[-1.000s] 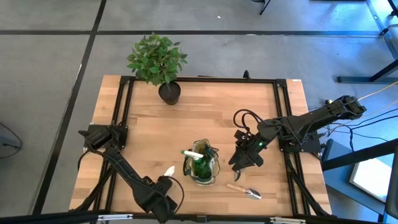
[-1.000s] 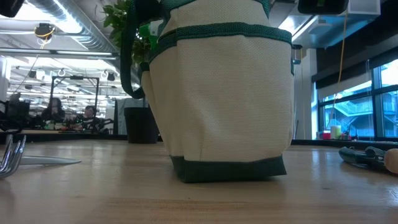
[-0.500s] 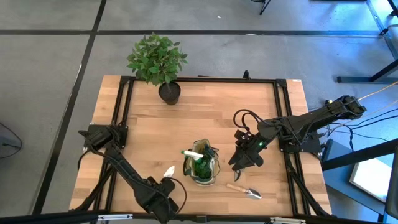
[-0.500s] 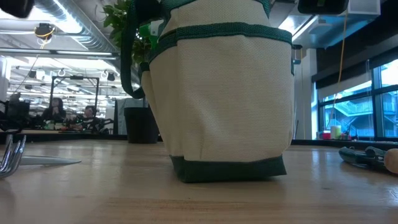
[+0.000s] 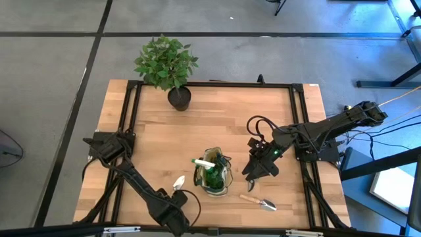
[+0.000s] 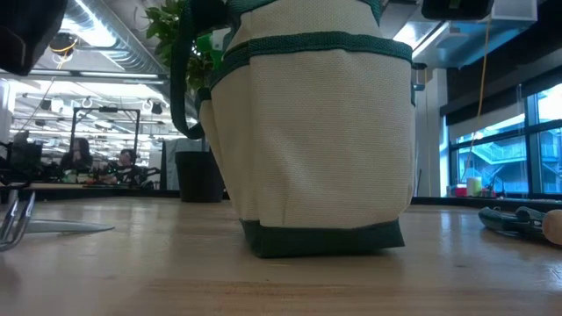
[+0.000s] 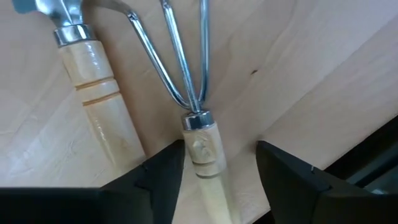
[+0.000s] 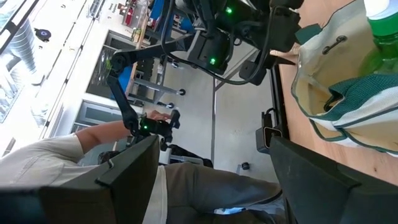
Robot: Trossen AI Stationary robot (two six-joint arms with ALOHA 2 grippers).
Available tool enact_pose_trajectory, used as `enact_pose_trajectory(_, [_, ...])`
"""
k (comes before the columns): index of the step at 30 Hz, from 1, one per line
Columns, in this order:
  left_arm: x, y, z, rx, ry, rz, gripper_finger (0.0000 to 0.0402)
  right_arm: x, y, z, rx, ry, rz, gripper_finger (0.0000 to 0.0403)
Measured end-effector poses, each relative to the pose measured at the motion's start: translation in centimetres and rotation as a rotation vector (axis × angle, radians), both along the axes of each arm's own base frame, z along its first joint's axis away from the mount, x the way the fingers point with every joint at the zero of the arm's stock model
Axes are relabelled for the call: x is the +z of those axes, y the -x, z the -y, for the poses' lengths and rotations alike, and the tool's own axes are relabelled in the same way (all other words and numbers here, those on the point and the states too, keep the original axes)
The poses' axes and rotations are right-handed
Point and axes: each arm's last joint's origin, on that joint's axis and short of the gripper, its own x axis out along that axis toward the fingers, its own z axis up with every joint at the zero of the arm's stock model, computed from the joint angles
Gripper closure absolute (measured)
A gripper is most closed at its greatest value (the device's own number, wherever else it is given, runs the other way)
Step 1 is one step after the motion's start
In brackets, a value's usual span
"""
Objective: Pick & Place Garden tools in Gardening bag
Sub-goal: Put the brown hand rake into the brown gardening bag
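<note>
- My left gripper [image 7: 211,171] sits low at the near table edge. My two dark fingers [image 7: 163,177] stand apart on either side of the wooden handle of the hand fork [image 7: 202,146]. The wrist view shows gaps between the pads and the handle, so I report them astride it, not clamped on it.
- The fork's metal prongs run forward from between my fingers. Their tips are cut off by the frame edge.
- A second wooden-handled tool [image 7: 93,87] lies just beside the fork, outside my left fingers. Only its handle, metal collar and the base of its head show, so I cannot tell the shape of its blade. From above, a pale blade tip [image 5: 178,181] shows next to my arm.
- The gardening bag [image 5: 212,175] stands on the table [image 5: 217,118] between my two grippers. The green spray bottle [image 5: 210,172] with its white trigger stands inside it. The middle of the low view is filled by the bag's wall, which hides whatever lies behind it.
- My right gripper [image 5: 250,180] hangs just beside the bag, its fingers [image 8: 127,174] spread wide with nothing between them.
- A trowel [image 5: 258,201] lies on the table near my right fingers, not touching them.
- At the far right of the low view, dark-handled tools [image 6: 514,221] lie on the table, partly cut off. I cannot tell their type.
- The potted plant [image 5: 168,66] stands at the far edge, well apart from both grippers.
- A person's sleeve and leg [image 8: 186,177] show beyond the table between my right fingers.
</note>
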Motion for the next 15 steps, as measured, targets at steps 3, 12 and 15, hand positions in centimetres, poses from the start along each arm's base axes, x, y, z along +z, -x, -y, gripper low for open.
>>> enact_pose_trajectory(3, [-0.06,-0.18,-0.29,0.01,-0.002,-0.012,0.0231,0.0,0.0,0.0,0.0,0.0,0.0,0.0095])
enact_pose_trajectory(12, [-0.09,-0.54,-0.77,0.115,-0.013,-0.002,0.0349,0.0,0.0,0.0,0.001,0.003,0.002,0.0096])
enact_pose_trajectory(15, [0.33,-0.27,-0.53,0.164,-0.038,0.058,0.0349,0.0,0.0,0.0,0.001,0.003,0.003,0.0096])
